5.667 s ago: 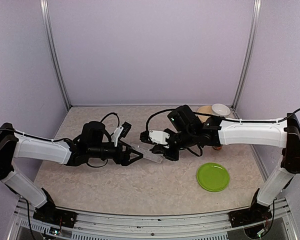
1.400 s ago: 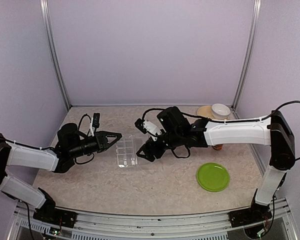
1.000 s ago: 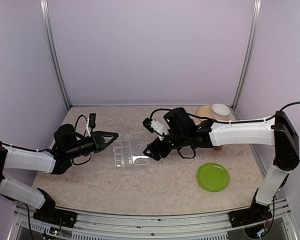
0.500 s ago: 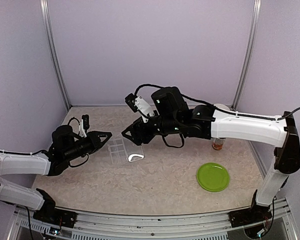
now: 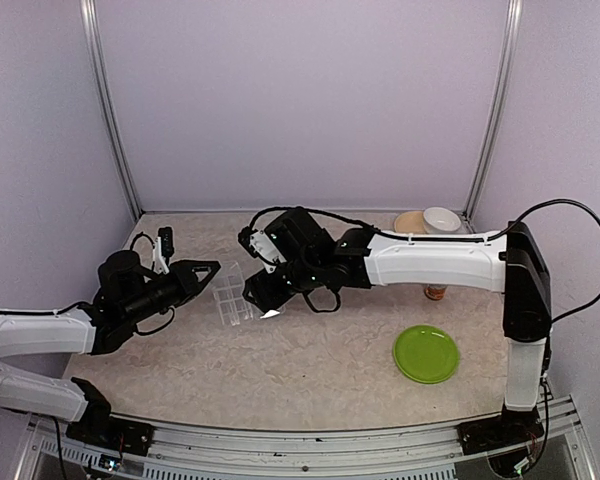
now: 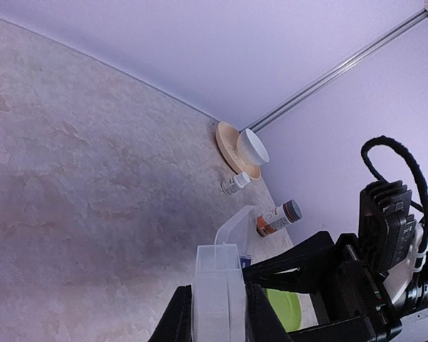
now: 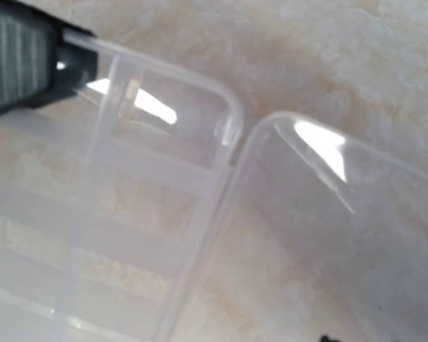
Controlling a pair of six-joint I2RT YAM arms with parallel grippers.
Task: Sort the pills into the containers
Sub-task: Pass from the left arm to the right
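Observation:
The containers are one clear plastic organiser [image 5: 230,297] with square compartments, held off the table left of centre with its lid [image 7: 335,235] swung open. My left gripper [image 5: 208,270] is shut on one edge of the organiser [image 6: 217,292], which stands upright between its fingers [image 6: 180,322]. My right gripper [image 5: 263,295] is at the organiser's other side. Its black fingers [image 6: 307,249] stand apart, pointing at the lid [image 6: 237,226]. The right wrist view shows compartments [image 7: 121,214] and lid close up. No pills are in view.
An amber bottle [image 5: 436,292] stands behind the right forearm, a small white bottle [image 6: 235,183] beyond it. A white bowl [image 5: 441,218] on a wooden plate [image 5: 410,221] sits in the back right corner. A green plate [image 5: 426,353] lies front right.
The right arm swung left and its gripper came to the organiser's right side, jaws narrowing. The organiser shifted left with the left gripper, which closed on it.

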